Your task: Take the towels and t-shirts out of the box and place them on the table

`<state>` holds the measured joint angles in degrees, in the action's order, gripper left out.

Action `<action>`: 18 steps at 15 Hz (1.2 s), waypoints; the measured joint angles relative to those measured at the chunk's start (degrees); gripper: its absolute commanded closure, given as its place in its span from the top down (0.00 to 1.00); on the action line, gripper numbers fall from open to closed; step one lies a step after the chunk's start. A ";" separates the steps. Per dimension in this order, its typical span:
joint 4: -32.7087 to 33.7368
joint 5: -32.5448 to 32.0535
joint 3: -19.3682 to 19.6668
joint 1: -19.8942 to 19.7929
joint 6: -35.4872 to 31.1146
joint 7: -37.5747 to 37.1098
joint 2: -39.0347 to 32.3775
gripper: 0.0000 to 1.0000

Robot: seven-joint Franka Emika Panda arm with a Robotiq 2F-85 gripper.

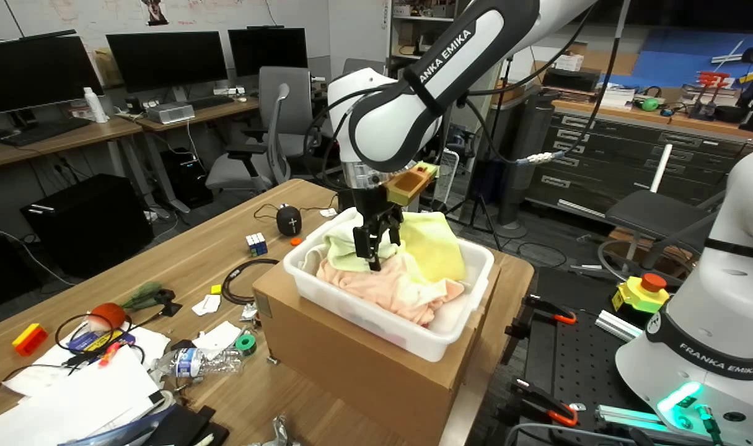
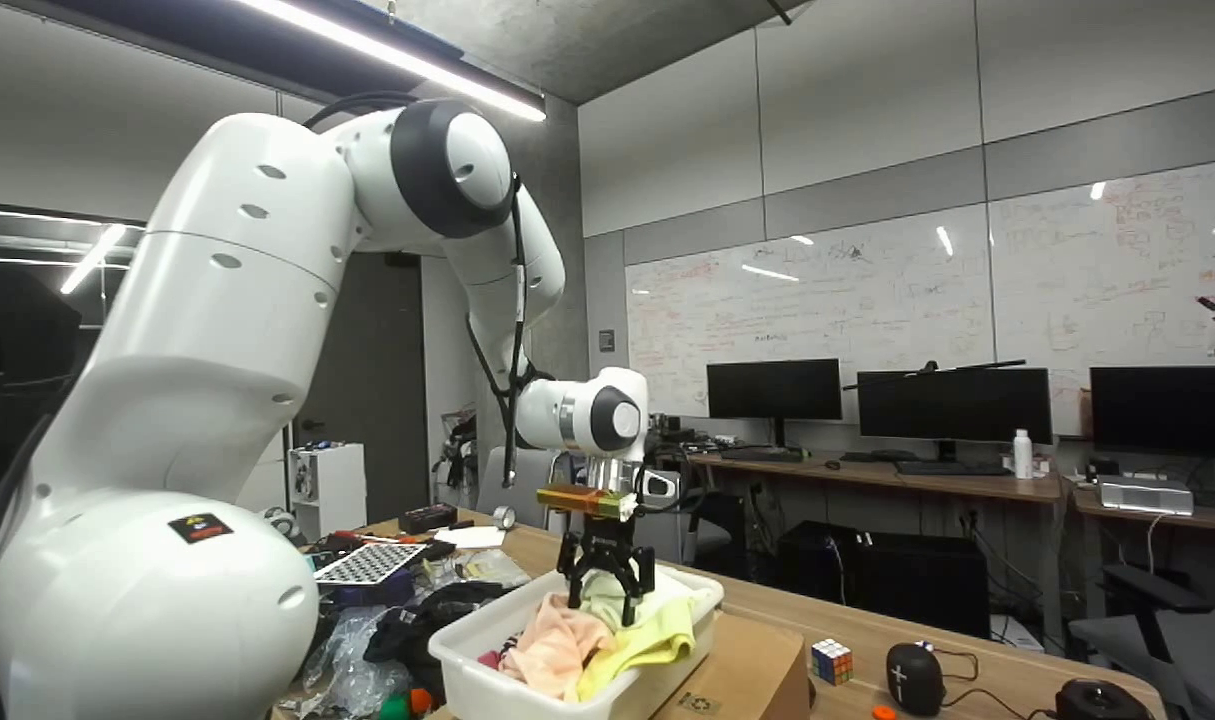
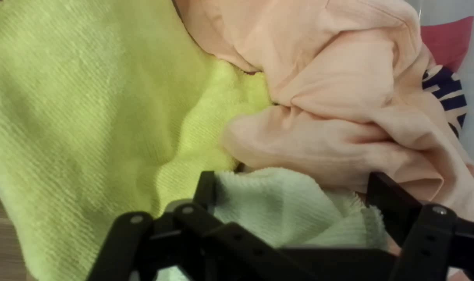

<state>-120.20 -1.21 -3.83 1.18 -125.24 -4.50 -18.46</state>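
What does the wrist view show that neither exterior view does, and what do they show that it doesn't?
Only the wrist view: the ribbed weave of the yellow towel and pale green towel.
Only the exterior views: the Rubik's cube, black speaker and computer monitors.
Shared: both towels, the peach cloth, the white plastic tub and the open gripper.

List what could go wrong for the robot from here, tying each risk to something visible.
1. The open gripper straddles the pale green towel, with the peach cloth close beside it; closing might pinch both.
2. The white tub stands on a cardboard box; a hard tug might shift it.
3. The table also holds a plastic bottle and loose papers, so a towel dropped there could land on them.
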 measured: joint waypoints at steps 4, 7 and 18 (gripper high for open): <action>0.19 -0.04 0.00 0.00 0.00 0.55 -0.67 1.00; 0.39 -0.10 0.00 0.00 0.00 0.85 -0.89 0.66; 1.50 -0.09 0.00 0.14 0.16 1.03 -0.82 0.00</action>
<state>-118.71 -1.31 -3.83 1.32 -125.08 -3.47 -19.29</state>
